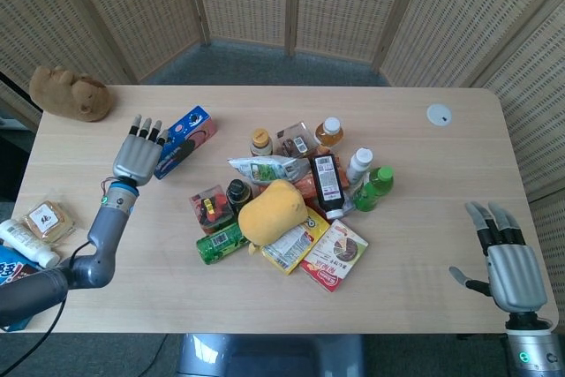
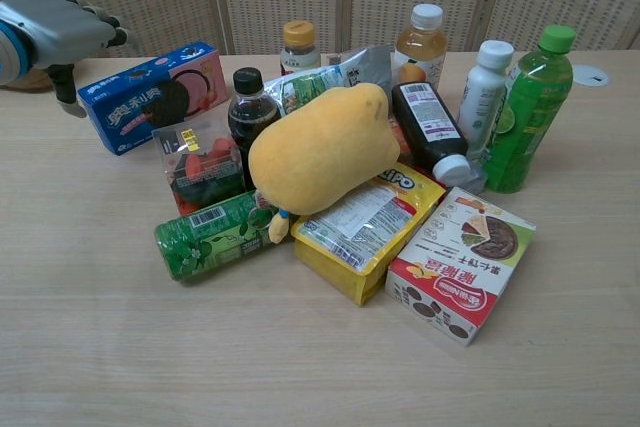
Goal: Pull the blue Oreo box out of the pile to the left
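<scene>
The blue Oreo box (image 1: 187, 138) (image 2: 152, 96) lies on the table left of the pile, a small gap away from it. My left hand (image 1: 137, 154) (image 2: 55, 31) is at the box's left end with its fingers stretched out and apart, holding nothing. Whether the fingers touch the box cannot be told. My right hand (image 1: 507, 264) rests open near the table's front right edge, far from the pile, and shows only in the head view.
The pile holds a yellow plush (image 1: 272, 210) (image 2: 320, 147), a green can (image 2: 210, 233), a dark bottle (image 2: 247, 107), a green bottle (image 2: 532, 107) and a red snack box (image 2: 460, 262). A brown plush toy (image 1: 71, 93) sits at the back left. Snack packets (image 1: 46, 219) lie at the left edge.
</scene>
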`<act>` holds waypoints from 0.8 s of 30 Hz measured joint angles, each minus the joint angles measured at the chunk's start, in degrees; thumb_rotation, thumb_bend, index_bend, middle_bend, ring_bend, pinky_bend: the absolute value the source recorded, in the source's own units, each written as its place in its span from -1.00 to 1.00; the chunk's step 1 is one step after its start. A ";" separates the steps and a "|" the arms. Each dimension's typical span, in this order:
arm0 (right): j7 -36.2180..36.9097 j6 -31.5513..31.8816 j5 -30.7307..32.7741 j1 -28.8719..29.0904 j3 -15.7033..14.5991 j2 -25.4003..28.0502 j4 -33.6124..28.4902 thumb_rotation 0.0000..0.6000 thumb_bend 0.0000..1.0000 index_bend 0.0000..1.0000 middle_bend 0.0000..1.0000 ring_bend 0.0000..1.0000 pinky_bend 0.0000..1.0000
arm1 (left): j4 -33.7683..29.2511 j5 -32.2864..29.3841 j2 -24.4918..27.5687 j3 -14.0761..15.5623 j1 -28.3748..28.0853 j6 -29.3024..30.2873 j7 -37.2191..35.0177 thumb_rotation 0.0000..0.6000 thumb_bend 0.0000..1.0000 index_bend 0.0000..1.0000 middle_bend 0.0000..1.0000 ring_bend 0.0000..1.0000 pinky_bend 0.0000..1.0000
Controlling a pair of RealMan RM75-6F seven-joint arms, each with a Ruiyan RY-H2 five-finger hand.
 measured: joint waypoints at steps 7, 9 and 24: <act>0.41 0.25 0.11 -0.14 0.09 0.27 -0.12 1.00 -1.00 -1.00 -1.00 -1.00 -1.00 | 5.50 -0.70 -5.39 1.38 -1.28 -0.37 0.67 1.00 -1.00 -0.78 -1.00 -1.00 -1.00; 0.50 0.26 0.15 -0.16 0.11 0.31 -0.13 1.00 -1.00 -1.00 -1.00 -1.00 -1.00 | 6.18 -0.87 -5.82 2.11 -1.22 -0.38 0.91 1.00 -1.00 -0.78 -1.00 -1.00 -1.00; 0.54 0.17 -0.15 -0.09 0.00 0.29 -0.55 1.00 -1.00 -1.00 -1.00 -1.00 -1.00 | -7.28 -0.49 6.06 6.97 3.97 1.50 -0.46 1.00 -1.00 -0.79 -1.00 -1.00 -1.00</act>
